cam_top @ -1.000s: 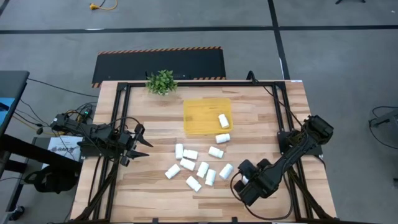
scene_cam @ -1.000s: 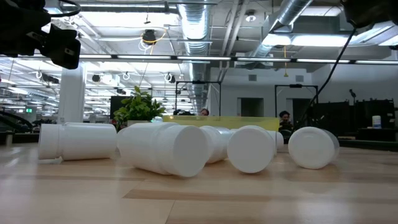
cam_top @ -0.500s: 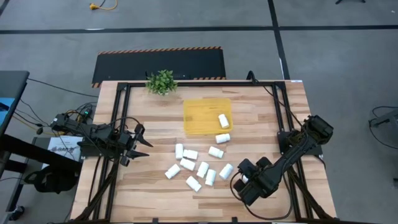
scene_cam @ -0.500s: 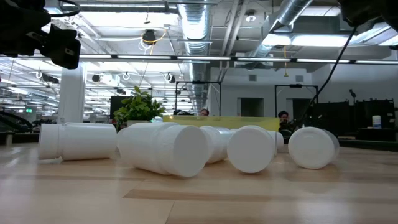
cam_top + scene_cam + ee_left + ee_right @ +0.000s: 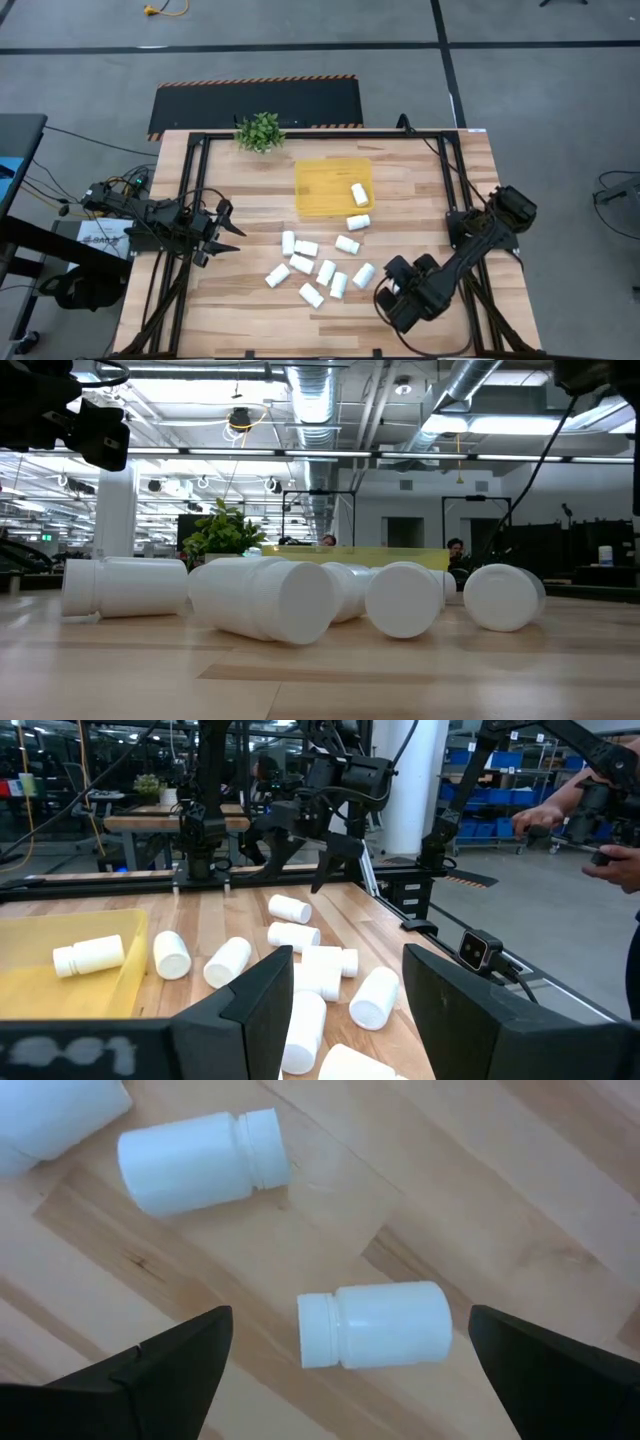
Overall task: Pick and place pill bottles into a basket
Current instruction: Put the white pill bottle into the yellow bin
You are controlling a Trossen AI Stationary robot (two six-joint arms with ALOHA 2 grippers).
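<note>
At lower right of the desk [image 5: 420, 190], the right end effector [image 5: 385, 295] hovers open beside scattered pill bottles [image 5: 326, 272]; the left end effector [image 5: 232, 238] waits partly open at the left edge.

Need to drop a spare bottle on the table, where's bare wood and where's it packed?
Free: the wood between the left gripper and the pill bottles, the strip between the plant and the basket, and right of the basket. Crowded: the bottle cluster below the basket, with the open right gripper at its right edge.
</note>
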